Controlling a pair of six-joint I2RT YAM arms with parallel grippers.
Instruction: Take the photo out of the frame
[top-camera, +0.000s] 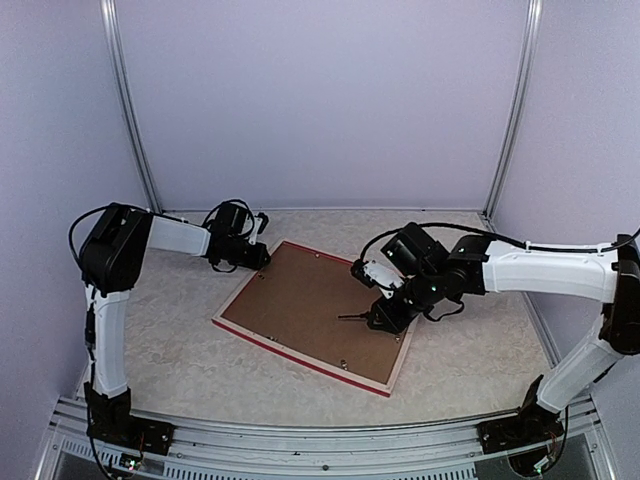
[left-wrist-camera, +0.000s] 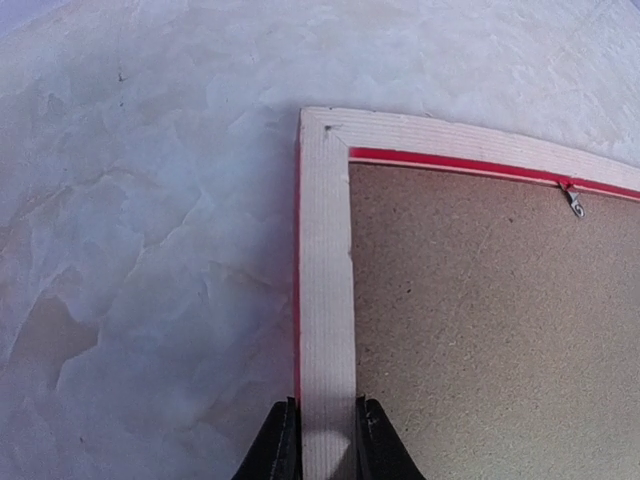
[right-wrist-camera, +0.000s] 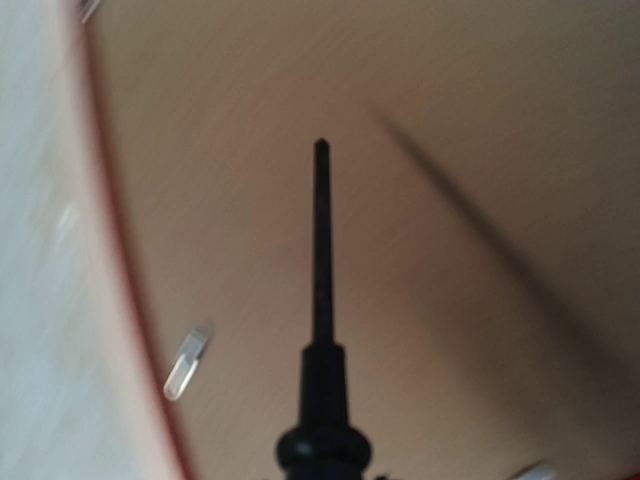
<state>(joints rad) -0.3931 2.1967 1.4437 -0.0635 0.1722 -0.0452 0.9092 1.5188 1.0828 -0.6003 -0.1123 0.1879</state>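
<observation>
The frame (top-camera: 300, 357) lies face down on the table (top-camera: 180, 340) in the middle of the overhead view, with its brown backing board (top-camera: 300, 300) turned up so the fasteners can be reached. The photo does not show. It is presumably under that board, inside the frame.

At the frame's upper-left corner, the left gripper (left-wrist-camera: 325, 445) has its fingers (left-wrist-camera: 280, 445) set narrow on either side of the pale wood rail and touching it. This looks like a pinning hold, so the frame does not slide or turn while it is worked on.

Toward the lower right of the board, the right gripper (top-camera: 385, 315) carries a screwdriver (right-wrist-camera: 321, 260). Its fingers are out of its own camera's view, but the tool juts straight out of them, so they seem closed on the handle. The tip hangs low over bare board. A metal clip (right-wrist-camera: 186, 364) by the red edge, in the lower left of the blurred right wrist view, is a likely target. Bending such clips back should free the board.
</observation>
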